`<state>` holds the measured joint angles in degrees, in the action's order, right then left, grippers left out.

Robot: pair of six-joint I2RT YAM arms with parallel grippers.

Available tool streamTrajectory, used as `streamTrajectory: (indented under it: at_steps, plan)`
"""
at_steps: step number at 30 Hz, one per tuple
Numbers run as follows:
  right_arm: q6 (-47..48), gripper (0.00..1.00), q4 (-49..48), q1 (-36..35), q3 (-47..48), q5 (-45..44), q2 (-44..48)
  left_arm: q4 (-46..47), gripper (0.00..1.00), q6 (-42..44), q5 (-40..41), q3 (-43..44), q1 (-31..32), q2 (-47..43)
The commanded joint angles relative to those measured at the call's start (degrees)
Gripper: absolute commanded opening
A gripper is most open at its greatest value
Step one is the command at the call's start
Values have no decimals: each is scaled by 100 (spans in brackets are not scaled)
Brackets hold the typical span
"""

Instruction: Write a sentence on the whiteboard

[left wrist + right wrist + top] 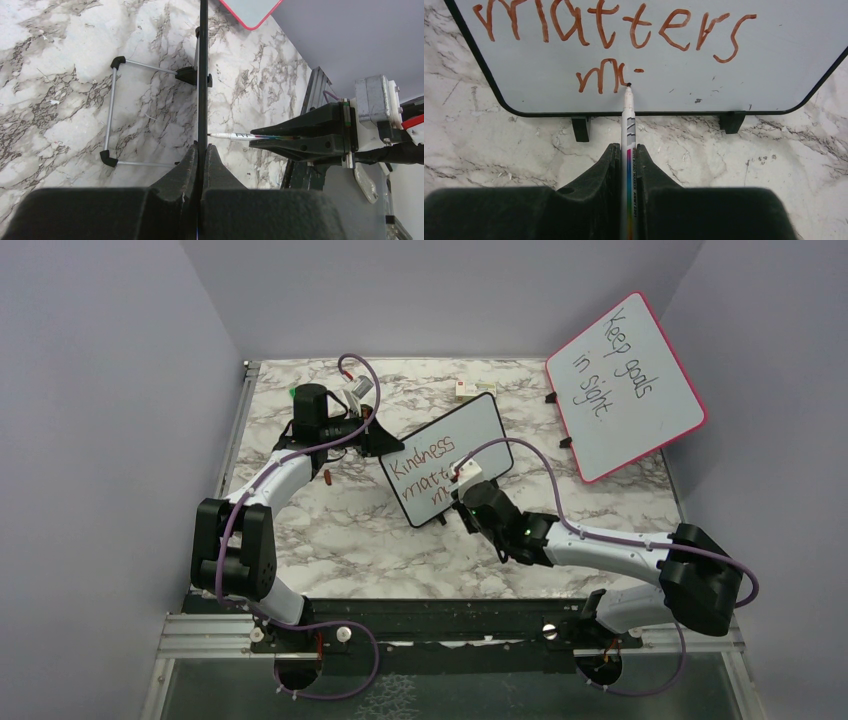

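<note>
The small black-framed whiteboard stands tilted at the table's middle. It bears the red-brown sentence, which reads "Kindness", "matters" and, on the third line, "m" with a short stroke and a dash after it. My left gripper is shut on the board's left edge. That edge shows edge-on between the jaws of the left gripper. My right gripper is shut on a white marker. The marker's tip touches the board just right of the "m". The marker also shows in the left wrist view.
A larger pink-framed board reading "Keep goals in sight" leans at the back right. A small white box lies behind the whiteboard. A small red cap lies on the marble left of it. A wire stand props the whiteboard's back.
</note>
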<state>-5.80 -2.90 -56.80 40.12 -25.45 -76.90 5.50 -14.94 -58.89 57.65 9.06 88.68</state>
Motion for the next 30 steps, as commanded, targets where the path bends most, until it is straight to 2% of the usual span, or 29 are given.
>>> streamTrajectory:
  at_steps: [1,30]
  plan:
    - [135,1,-146,129,121,-350,-40,-427,0,140,121,-8,-1,-17]
    - [230,1,-454,178,271,-81,127,-427,0,132,111,1,0,-18]
